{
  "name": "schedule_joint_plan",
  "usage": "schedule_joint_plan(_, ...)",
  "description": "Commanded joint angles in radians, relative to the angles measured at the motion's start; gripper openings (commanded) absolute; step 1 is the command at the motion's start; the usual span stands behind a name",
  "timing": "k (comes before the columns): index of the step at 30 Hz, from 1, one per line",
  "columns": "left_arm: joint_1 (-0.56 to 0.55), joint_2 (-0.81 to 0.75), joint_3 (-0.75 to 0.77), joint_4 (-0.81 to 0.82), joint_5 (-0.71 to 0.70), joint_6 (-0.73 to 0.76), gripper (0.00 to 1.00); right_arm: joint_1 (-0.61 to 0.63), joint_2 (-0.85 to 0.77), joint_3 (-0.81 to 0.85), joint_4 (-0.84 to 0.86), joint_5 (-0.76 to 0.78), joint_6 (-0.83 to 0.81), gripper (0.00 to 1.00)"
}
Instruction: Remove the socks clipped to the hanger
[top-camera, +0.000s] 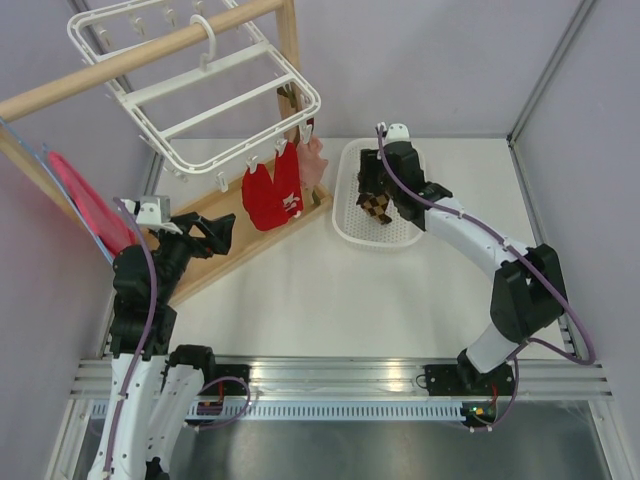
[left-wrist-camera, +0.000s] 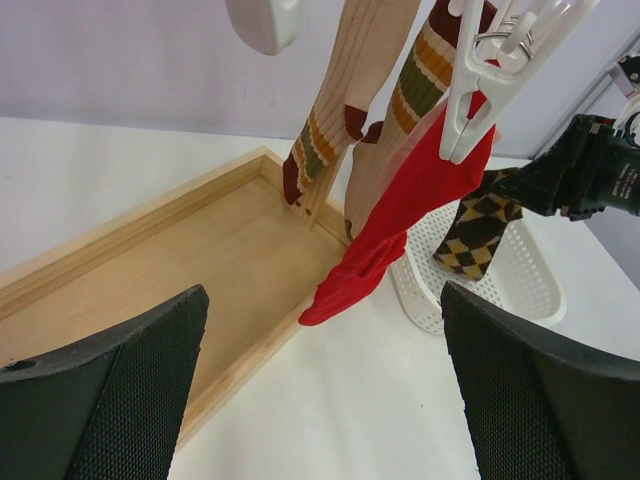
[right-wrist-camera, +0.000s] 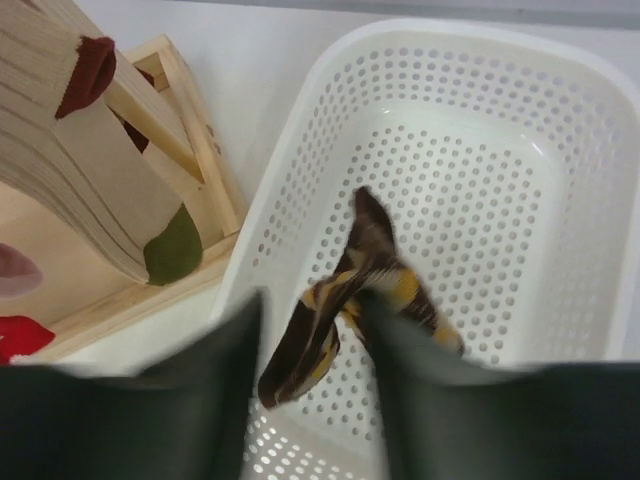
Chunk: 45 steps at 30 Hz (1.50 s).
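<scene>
Right fingers (right-wrist-camera: 210, 400) release the brown-and-yellow diamond-checkered fabric sock (right-wrist-camera: 345, 290) above the white perforated plastic basket (right-wrist-camera: 560, 200); left fingers (left-wrist-camera: 120, 400) spread apart.

Tabletop (top-camera: 330, 290) is plain white and matte, boxed in by pale walls at the back and on both sides. Only two things actually sit on it. One is a shallow wooden tray (left-wrist-camera: 190, 250), light wood with a raised lip all round. It lies at an angle, from the left side up toward the back middle. The other is a white plastic basket (top-camera: 341, 205) full of little holes, at the back and a bit right of centre. It's just beside the tray's far corner, can't tell if they touch. A metal rail (top-camera: 340, 375) runs along the near edge.
</scene>
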Motion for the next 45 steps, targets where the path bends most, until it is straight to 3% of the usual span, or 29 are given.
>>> schedule_joint_plan(1,0.003,0.01,0.004,0.001,0.025,0.009,1.0,-0.027,-0.01,0.013,-0.019,-0.022,0.001,0.88)
schedule_joint_plan(2,0.003,0.014,0.007,-0.002,0.028,0.007,1.0,-0.032,-0.013,0.008,-0.028,-0.023,0.004,0.98)
schedule_joint_plan(20,-0.055,-0.014,-0.015,-0.002,0.056,0.018,1.0,-0.084,-0.187,-0.187,-0.002,-0.055,0.015,0.98)
schedule_joint_plan(28,-0.06,-0.026,-0.071,0.012,0.031,-0.099,1.0,-0.085,-0.255,-0.272,0.059,-0.135,0.062,0.98)
schedule_joint_plan(45,-0.201,0.294,0.013,0.21,-0.07,-0.085,1.0,-0.081,-0.353,-0.457,0.21,-0.287,0.125,0.98)
